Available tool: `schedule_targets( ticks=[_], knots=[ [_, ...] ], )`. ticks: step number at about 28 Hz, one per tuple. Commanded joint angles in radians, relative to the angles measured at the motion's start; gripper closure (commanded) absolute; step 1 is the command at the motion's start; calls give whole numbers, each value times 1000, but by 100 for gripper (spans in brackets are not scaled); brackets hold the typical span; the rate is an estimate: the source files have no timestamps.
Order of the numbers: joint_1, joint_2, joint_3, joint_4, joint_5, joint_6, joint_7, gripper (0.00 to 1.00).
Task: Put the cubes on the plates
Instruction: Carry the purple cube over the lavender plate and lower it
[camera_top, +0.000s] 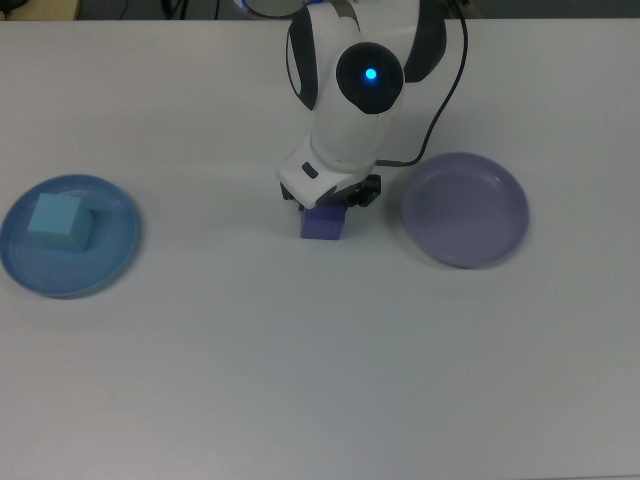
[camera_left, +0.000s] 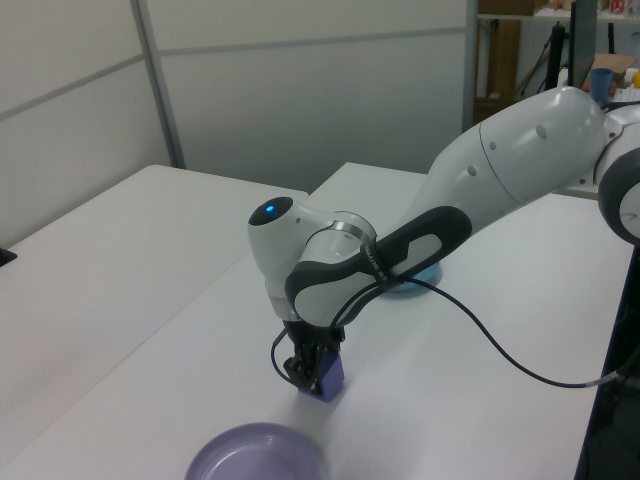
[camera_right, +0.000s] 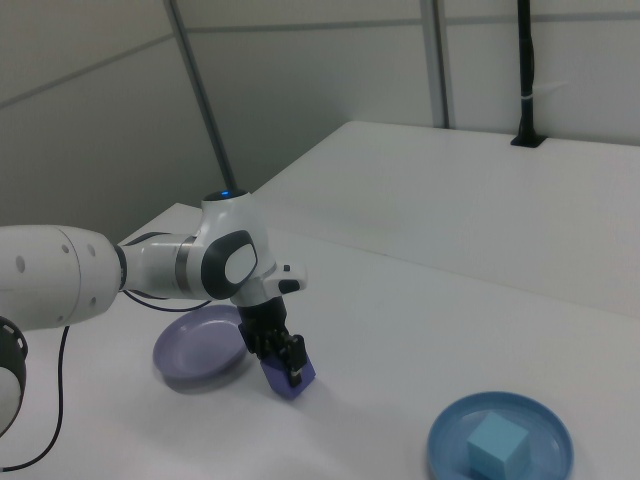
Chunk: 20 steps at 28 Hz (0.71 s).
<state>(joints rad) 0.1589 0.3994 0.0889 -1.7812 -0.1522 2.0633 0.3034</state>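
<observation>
Two small matte cubes here, both plain solid blocks with crisp edges. The light turquoise cube (camera_top: 55, 221) sits on the medium blue round plastic plate (camera_top: 110, 250), a shallow rimmed dish at the top view's left. The blue-violet cube (camera_top: 324, 224) is down on the smooth white table (camera_top: 300, 380), roughly mid-table, just beside the pale lavender-purple round plate (camera_top: 465, 210), which has the same shallow rimmed shape and a slight sheen. The glossy white robot arm's black two-finger gripper (camera_left: 312, 371) is lowered over that blue-violet block, with a finger (camera_right: 293, 357) at either side of it. Can't tell if the jaws are actually squeezing it or only straddling it.
</observation>
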Motion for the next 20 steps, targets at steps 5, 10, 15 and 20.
schedule_targets(
  ticks=[5, 10, 15, 20],
  knots=[
    [62, -86, -5, 2, -7, -31, 88, 73],
    [132, -91, -1, 62, 5, -98, 100, 72],
    [215, -77, -1, 95, 2, -91, 160, 71],
    [303, -30, -1, 134, -49, -66, 186, 68]
  ],
)
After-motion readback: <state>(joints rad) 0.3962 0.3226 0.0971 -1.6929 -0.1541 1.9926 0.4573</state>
